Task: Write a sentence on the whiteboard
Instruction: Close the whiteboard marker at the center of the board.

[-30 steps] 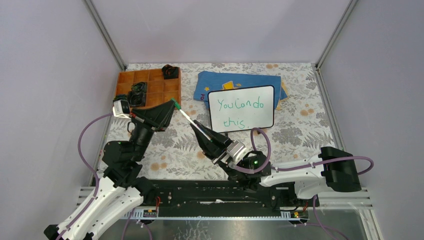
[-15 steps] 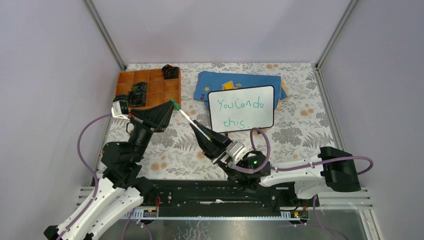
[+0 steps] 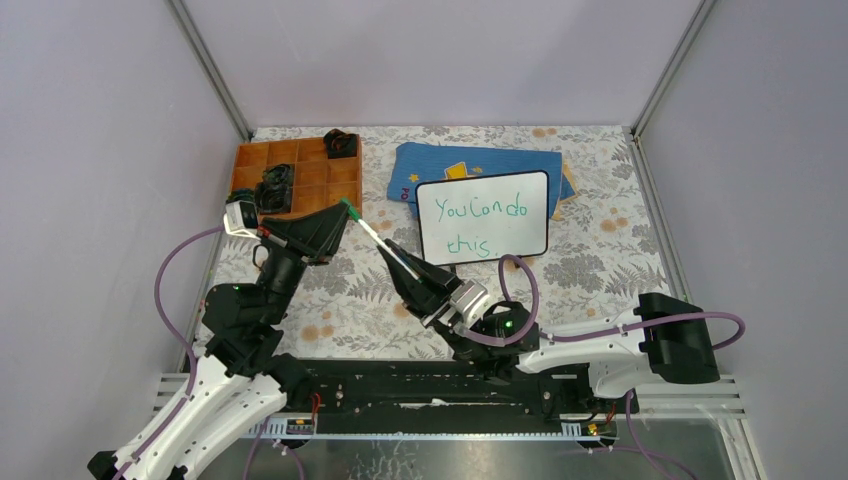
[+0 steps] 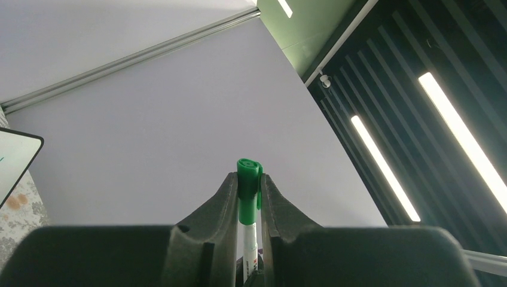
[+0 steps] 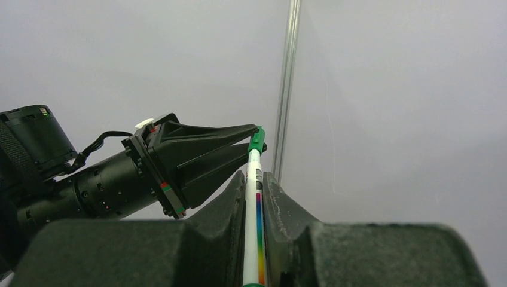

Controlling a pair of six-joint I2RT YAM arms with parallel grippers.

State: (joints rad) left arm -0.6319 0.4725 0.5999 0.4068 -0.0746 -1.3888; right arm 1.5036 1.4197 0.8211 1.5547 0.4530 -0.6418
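Your whiteboard (image 3: 482, 217) lies flat on the table (image 3: 600, 240), with its far edge over a blue cloth (image 3: 470, 160) that has a yellow print. The sentence (image 3: 484, 212) is on the board in green marker, in two lines: "You can do" above and "this." below.

Both hands meet just left of the whiteboard, raised off the table. Your right hand (image 3: 388, 248) points away from the board's near left corner and is clamped around the white barrel of the marker (image 3: 372, 233). The right wrist view shows its two fingers pressed to either side of the barrel, which has a coloured stripe.

Your left hand (image 3: 345, 208), further left of the board, is pinched onto the green cap (image 3: 348, 209) at the marker's far end. In the left wrist view the cap sits between the fingertips, with the white barrel directly below it.

Left of the whiteboard, beyond both hands, stands an orange compartment tray (image 3: 300, 175) holding a few dark items.
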